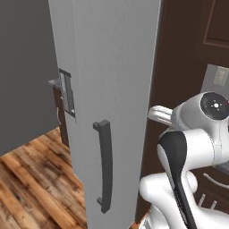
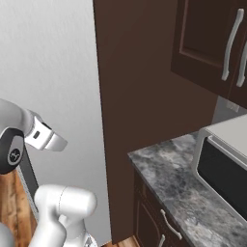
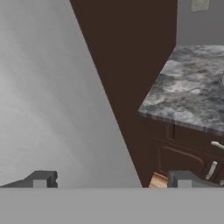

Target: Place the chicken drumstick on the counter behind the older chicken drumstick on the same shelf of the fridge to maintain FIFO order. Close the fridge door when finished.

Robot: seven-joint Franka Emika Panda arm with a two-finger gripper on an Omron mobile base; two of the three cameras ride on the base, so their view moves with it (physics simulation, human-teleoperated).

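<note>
Gripper seen in hand view: two dark finger tips set far apart, one near the lower left, one lower right, jaws wide, nothing between them. Behind the left tip, brushed silver-grey fridge surface; behind the right tip, the dark brown cabinet fronts under the counter.

Hand view: tall dark brown panel runs down beside the fridge, between it and the counter. Counter is grey speckled stone, its corner edge jutting toward the panel; bare where visible. Below it, a cabinet front with pale bar handles. Sliver of wood floor at the foot of the panel. Pale wall outlet at the top edge, above the counter.

Left base view: fridge door with dark vertical bar handle stands close in front, plain silver-grey face; farther left, the recess of a water dispenser on the other door. White arm with dark joints folded at lower right, near the door's right edge. Wood floor lower left.

Right base view: microwave on the counter at right, upper cabinets with pale handles above it.

Neither drumstick can be made out; fridge shelves hidden behind the door faces
</note>
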